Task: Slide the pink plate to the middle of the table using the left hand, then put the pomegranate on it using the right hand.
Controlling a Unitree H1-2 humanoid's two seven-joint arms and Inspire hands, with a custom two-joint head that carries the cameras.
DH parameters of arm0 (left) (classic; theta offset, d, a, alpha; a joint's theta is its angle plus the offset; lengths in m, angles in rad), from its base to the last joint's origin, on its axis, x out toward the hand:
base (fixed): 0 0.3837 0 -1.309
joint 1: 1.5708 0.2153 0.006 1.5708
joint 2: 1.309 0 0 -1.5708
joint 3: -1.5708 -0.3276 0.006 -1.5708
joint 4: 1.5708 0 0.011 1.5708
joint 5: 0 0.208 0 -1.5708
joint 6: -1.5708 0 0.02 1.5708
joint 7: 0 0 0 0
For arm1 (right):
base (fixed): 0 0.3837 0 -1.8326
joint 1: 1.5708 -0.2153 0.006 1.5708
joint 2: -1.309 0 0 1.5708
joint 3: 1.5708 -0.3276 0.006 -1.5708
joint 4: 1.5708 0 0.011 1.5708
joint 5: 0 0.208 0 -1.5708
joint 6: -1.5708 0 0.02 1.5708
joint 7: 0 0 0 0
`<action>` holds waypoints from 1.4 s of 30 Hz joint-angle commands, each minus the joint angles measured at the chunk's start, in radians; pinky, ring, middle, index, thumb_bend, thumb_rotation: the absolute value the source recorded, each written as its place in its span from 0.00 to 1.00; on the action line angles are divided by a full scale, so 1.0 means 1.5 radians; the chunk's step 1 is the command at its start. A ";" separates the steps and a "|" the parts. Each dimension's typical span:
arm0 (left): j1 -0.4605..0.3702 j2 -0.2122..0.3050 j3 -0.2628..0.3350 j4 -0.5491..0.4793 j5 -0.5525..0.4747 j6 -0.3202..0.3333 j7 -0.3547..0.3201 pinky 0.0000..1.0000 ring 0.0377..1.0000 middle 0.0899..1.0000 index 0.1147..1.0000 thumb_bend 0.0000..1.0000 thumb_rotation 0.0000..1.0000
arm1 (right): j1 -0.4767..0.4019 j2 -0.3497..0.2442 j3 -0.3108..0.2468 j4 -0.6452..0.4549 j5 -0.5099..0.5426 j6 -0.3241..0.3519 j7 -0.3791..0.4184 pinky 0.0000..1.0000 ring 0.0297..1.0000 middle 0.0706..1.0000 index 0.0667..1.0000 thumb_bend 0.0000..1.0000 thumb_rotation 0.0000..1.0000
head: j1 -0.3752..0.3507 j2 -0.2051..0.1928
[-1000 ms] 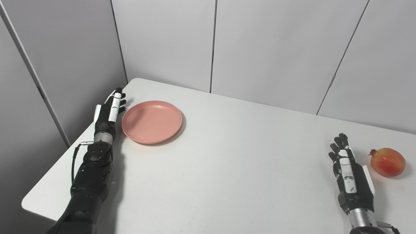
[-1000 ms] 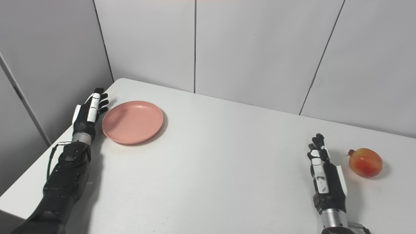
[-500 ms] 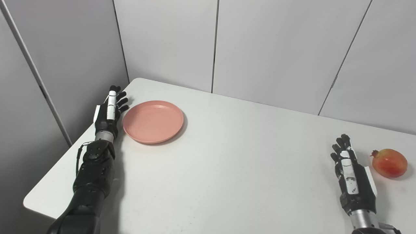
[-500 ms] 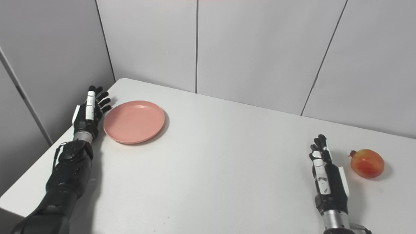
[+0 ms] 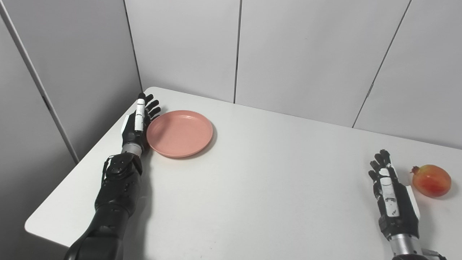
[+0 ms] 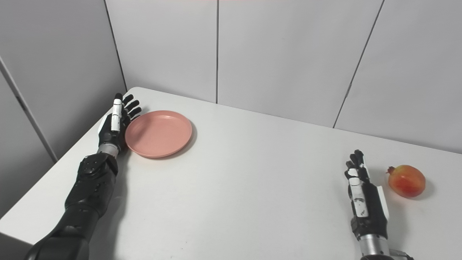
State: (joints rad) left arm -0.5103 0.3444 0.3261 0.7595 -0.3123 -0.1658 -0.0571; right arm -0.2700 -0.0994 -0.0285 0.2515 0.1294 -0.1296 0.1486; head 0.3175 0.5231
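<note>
Pink plate (image 5: 179,133) flat on white worktop (image 5: 252,187), near far-left corner. Left hand (image 5: 138,122) edge-on against plate's left rim, fingers straight and spread, gripping nothing. Pomegranate (image 5: 431,180) far right of plate, on worktop. Right hand (image 5: 391,196) just left of pomegranate, apart from it, fingers extended, empty.

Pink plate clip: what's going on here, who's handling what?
The left hand is open, fingers straight, pressed against the left rim of the pink plate, which sits near the table's far-left corner, not yet in the middle. The right hand rests open on the table beside the pomegranate, not touching it. Nothing is on the plate.
</note>
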 commanded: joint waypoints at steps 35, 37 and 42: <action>-0.007 -0.063 -0.094 -0.144 0.030 0.070 -0.044 0.90 0.90 0.90 0.88 0.68 1.00 | -0.018 -0.004 -0.004 -0.026 0.000 -0.003 -0.001 1.00 1.00 1.00 1.00 0.65 0.89 | -0.006 0.008; -0.007 -0.067 -0.103 -0.148 0.035 0.066 -0.047 0.90 0.91 0.90 0.89 0.68 1.00 | -0.017 -0.004 -0.004 -0.029 0.001 0.001 -0.002 1.00 1.00 1.00 1.00 0.65 0.89 | -0.008 0.008; -0.005 -0.079 -0.116 -0.150 0.053 0.072 -0.041 0.90 0.91 0.90 0.88 0.68 1.00 | -0.017 -0.003 -0.005 -0.029 0.000 -0.001 -0.003 1.00 1.00 1.00 1.00 0.63 0.89 | -0.011 0.009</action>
State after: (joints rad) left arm -0.4833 0.2222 0.1578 0.5724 -0.2469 -0.0526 -0.1159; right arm -0.2672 -0.0986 -0.0281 0.2371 0.1264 -0.1266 0.1466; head 0.3007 0.5354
